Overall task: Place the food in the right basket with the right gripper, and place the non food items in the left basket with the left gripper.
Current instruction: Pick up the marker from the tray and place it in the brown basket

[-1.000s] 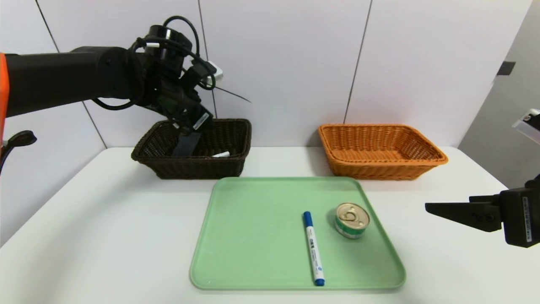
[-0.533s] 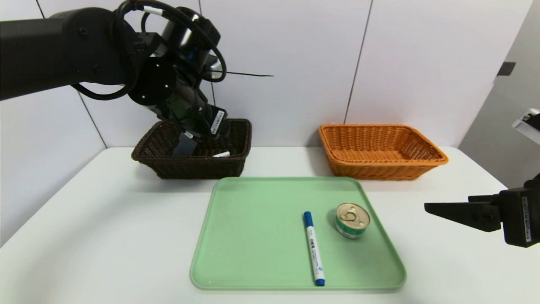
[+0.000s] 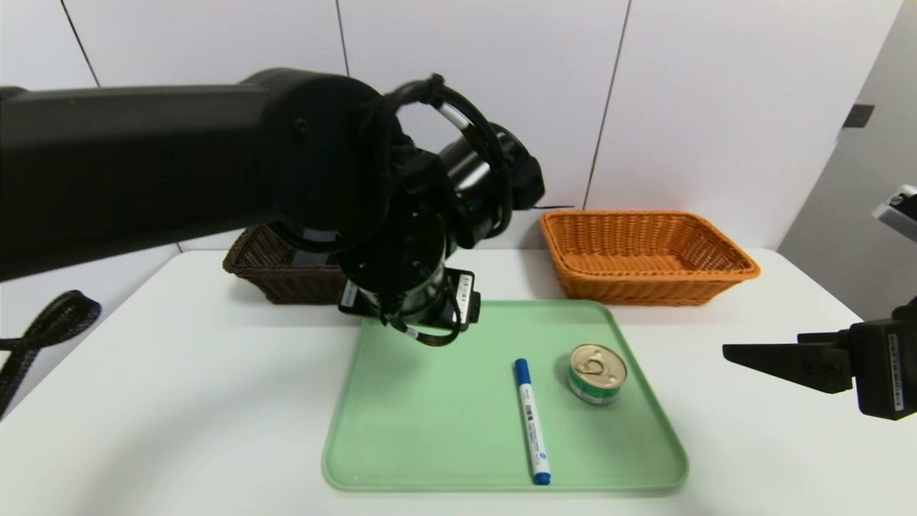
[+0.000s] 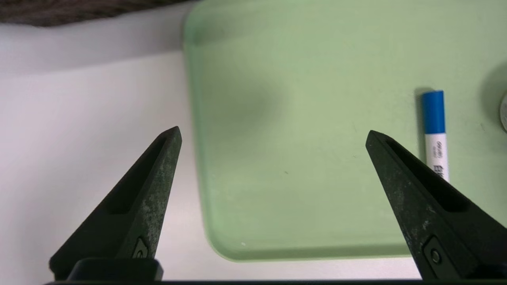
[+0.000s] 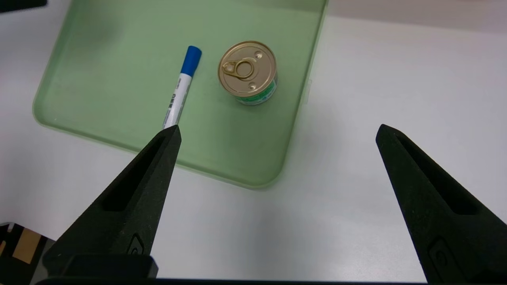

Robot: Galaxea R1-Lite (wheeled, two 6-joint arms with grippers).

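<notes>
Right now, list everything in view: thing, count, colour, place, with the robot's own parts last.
table: one, white, under everything.
tray: one, pale green, table centre, in front of both baskets.
marker: one, white with blue cap and ends, lying on the tray, left of the can, apart from it.
can: one, gold lid, green-and-white label, upright on the tray's right part.
left basket: one, dark brown, far left, mostly hidden by the arm.
right basket: one, orange, far right, nothing in it.
left gripper: one, black, open, over the tray's far left corner, holding nothing.
right gripper: one, black, open, parked right of the tray.
</notes>
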